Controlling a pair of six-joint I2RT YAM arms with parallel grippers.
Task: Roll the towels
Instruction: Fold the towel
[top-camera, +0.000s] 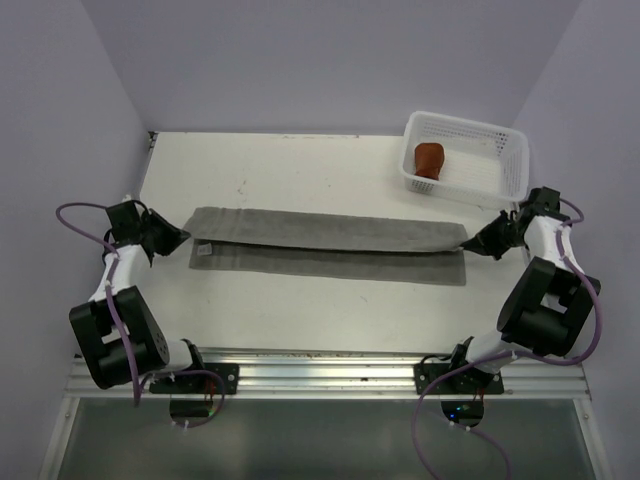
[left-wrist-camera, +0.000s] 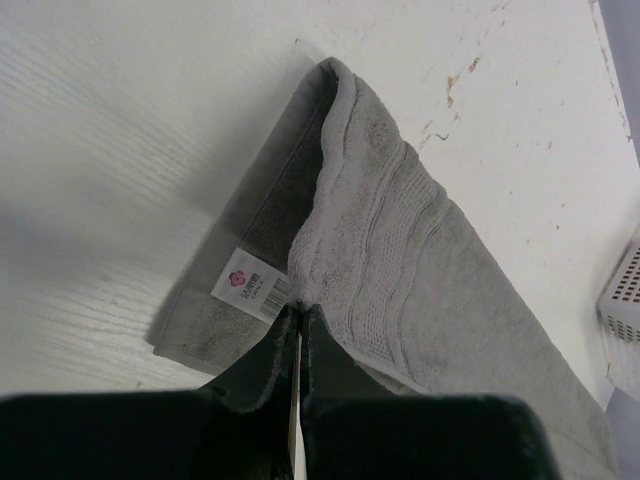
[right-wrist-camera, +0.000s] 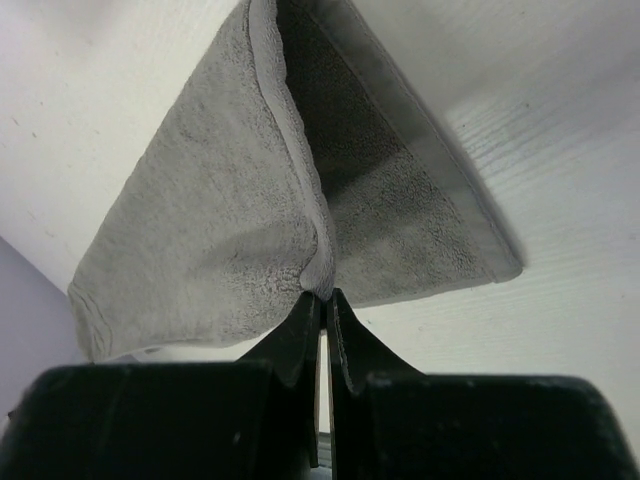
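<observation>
Currently | grey towel (top-camera: 330, 245) clamped at each end by left fingers (left-wrist-camera: 268, 365) and right fingers (right-wrist-camera: 350, 345) | likely held taut for lengthwise folding

A white plastic mesh basket (top-camera: 455, 187) stands at the far right corner of the white surface (top-camera: 300, 310), turned slightly askew to its edges. The surface bears a few small brownish specks and scuffs. A ribbed metal rail (top-camera: 330, 365) runs along its near edge. Pale lilac walls (top-camera: 330, 60) enclose three sides.
</observation>
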